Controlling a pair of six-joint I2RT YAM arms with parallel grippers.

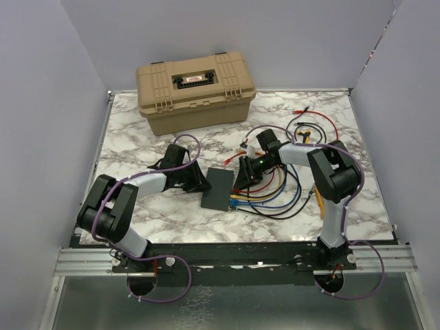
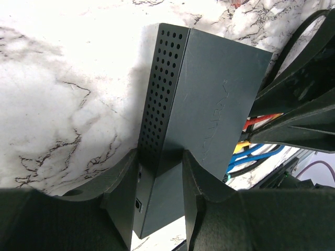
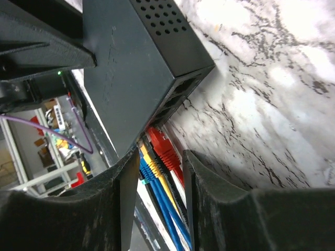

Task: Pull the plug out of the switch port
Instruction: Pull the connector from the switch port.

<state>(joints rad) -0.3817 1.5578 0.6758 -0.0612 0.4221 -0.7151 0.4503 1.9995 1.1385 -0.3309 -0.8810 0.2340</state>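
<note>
Top view, switch: flat on the table (image 1: 137,137), the switch (image 1: 220,190) lies right between the two hands, with the tan toolbox (image 1: 196,86) well beyond them
Top view, left hand: the left hand (image 1: 201,183) is at the switch's near-side edge, bracing it by the look of things
Top view, right hand: the right hand (image 1: 242,180) is at the opposite edge, and a tangle of cables (image 1: 275,196) trails away behind it
Left wrist, grip: the left hand (image 2: 159,162) is narrowed onto the switch (image 2: 209,104), a corner of the box wedged between both fingers (image 2: 123,188); that's a firm hold
Left wrist, far end: beyond the fingertips, red, yellow and blue cables run into the far edge of the switch, next to the other hand
Right wrist, plugs: here's the key angle: red plug (image 3: 165,149), yellow plug (image 3: 152,164) and blue plugs (image 3: 149,183) sit bunched between the right hand's fingers, just ahead of the tips
Right wrist, hand state: the right hand (image 3: 161,157) is partly apart around that bunch; whether it's pinching a plug I cannot tell
Right wrist, ports: the ports (image 3: 183,91) beyond the plugs look empty
Progress: switch pinned, right hand lined up, but every plug still looks seated
Left to do: a sure grip on one plug, then the pull itself
</note>
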